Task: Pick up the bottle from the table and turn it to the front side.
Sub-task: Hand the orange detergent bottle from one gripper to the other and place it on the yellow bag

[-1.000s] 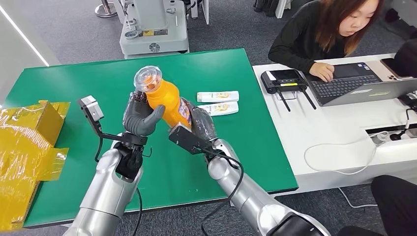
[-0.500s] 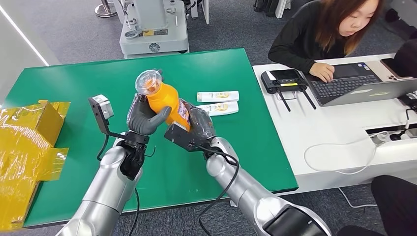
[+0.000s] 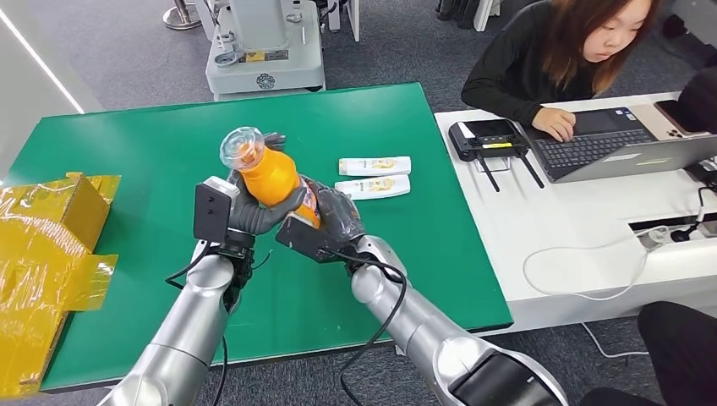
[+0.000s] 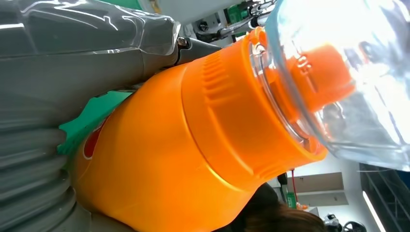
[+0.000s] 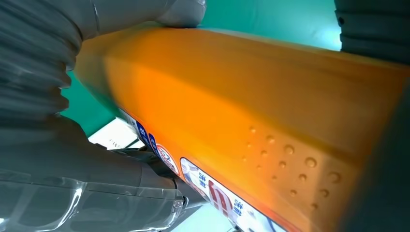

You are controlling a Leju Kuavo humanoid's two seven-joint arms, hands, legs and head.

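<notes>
Above green bench (image 3: 127, 161): bottle (image 3: 269, 175) lifted, tilted, left hand (image 3: 252, 211) and right hand (image 3: 334, 216) both grasping it. Step: mid-handover, right hand to left. Next: right hand lets go, left keeps the bottle.

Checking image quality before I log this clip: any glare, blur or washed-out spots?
Left wrist view: the bottle's clear cap blows out to white glare. Right wrist view: the orange bottle sits too close and looks soft. Head view: evenly lit and sharp, both hands readable.
</notes>
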